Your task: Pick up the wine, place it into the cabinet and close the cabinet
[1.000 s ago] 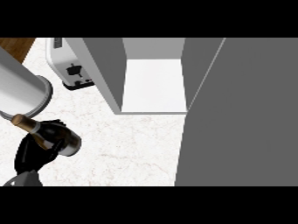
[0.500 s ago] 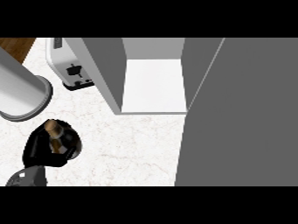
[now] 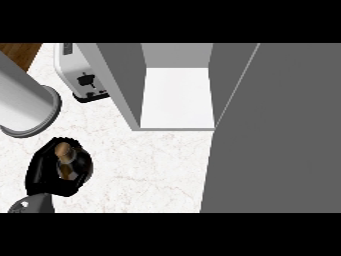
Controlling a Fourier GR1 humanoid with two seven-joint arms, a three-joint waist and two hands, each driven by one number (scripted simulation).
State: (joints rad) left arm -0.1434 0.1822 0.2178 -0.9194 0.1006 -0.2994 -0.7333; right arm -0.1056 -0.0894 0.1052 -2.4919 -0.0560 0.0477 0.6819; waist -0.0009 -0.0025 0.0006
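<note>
Black fingers of the left hand (image 3: 51, 175) were curled round the brown-topped wine bottle (image 3: 64, 152) near the white marble counter's (image 3: 151, 165) left edge, and it would do well to lift it upright toward the open grey cabinet (image 3: 177, 100).

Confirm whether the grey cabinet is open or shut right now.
Open. The grey cabinet shows its bare white interior floor between its side walls, and its grey door stands swung out at the view's right.
</note>
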